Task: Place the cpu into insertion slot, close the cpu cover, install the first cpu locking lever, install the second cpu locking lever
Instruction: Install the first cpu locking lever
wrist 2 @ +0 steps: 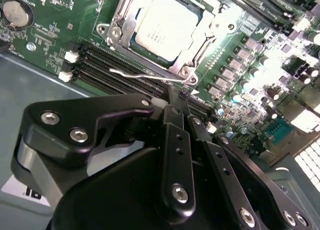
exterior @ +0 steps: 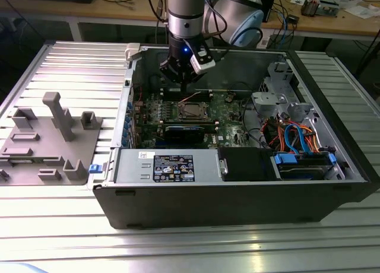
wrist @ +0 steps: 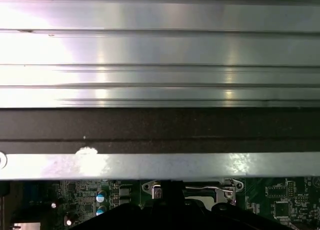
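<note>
The cpu, a square chip with a silver top, lies in the insertion slot on the green board. The cpu cover, a thin metal frame, lies flat around it. A thin wire locking lever runs along the slot's far side, its end lifted off the board. My gripper hangs just off that side, fingers together and holding nothing. In the exterior view my gripper hovers above the board, behind the cpu. The first wrist view shows the lever by the slot's edge.
The board sits in an open computer case on a slatted metal table. A silver-grey power-supply box lines the case front, with blue and orange cables at the exterior view's right. A grey fixture stands outside. Memory slots run beside the slot.
</note>
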`<state>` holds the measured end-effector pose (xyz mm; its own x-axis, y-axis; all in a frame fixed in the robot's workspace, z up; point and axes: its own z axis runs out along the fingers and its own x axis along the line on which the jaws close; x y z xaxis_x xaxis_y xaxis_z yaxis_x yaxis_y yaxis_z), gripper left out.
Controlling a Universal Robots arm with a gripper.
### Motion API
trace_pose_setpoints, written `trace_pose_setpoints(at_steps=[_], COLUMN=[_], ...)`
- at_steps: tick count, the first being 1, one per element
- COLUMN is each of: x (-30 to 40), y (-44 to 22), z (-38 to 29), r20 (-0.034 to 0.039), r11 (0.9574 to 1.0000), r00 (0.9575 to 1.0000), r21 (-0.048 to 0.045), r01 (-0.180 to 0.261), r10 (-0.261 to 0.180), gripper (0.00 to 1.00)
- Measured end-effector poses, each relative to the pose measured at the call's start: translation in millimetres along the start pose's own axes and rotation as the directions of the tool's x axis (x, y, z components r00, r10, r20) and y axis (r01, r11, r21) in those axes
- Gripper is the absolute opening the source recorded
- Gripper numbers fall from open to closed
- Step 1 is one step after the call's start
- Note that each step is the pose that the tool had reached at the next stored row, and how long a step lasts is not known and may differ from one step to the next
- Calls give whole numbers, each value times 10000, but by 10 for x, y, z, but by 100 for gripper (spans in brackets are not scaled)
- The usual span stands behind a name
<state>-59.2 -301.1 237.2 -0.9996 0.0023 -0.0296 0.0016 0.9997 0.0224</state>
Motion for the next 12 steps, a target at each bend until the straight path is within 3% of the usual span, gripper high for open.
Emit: trace_pose_setpoints(at_steps=[3, 9, 12], x=[-12, -196, -231], y=[4, 56, 70], z=[24, 68, 76], r20=[-1, -2, -2], r11=[10000, 9999, 9999], r00=[10000, 9999, 9999], r21=[-1, -4, -4], r01=[51, 112, 113], r10=[-51, -112, -113], gripper=[11, 11, 11])
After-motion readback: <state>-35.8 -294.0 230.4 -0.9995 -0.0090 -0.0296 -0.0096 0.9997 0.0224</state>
